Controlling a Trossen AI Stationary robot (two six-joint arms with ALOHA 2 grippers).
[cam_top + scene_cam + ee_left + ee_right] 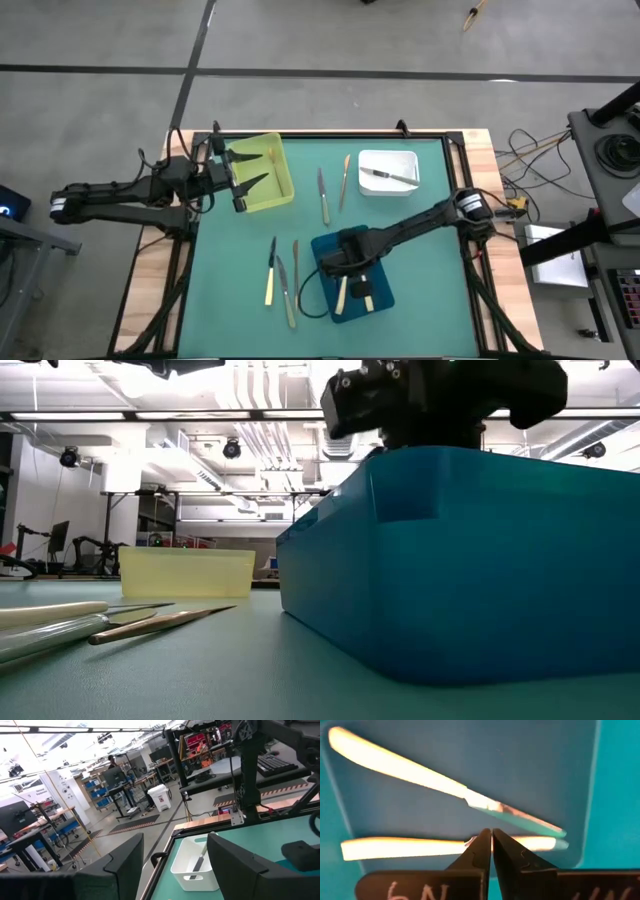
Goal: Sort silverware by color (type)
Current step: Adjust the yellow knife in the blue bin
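A blue tray near the table's front holds two knives with cream-yellow handles. My right gripper points down into this tray, shut, its tips over the blade end of the second knife. My left gripper stands open and level above the yellow tray at the far left, with nothing between its fingers. A white tray at the back holds one silver knife. Several loose knives lie flat on the green mat. My right gripper's shut fingertips stand right over the knife that lies along the blue tray's floor, coming from above. The tips hide the spot, so I cannot tell whether they touch it.
Three more slim utensils lie left of the blue tray, close to its wall. In the low view the blue tray fills the right half, with the yellow tray behind. The mat's raised black frame borders the table.
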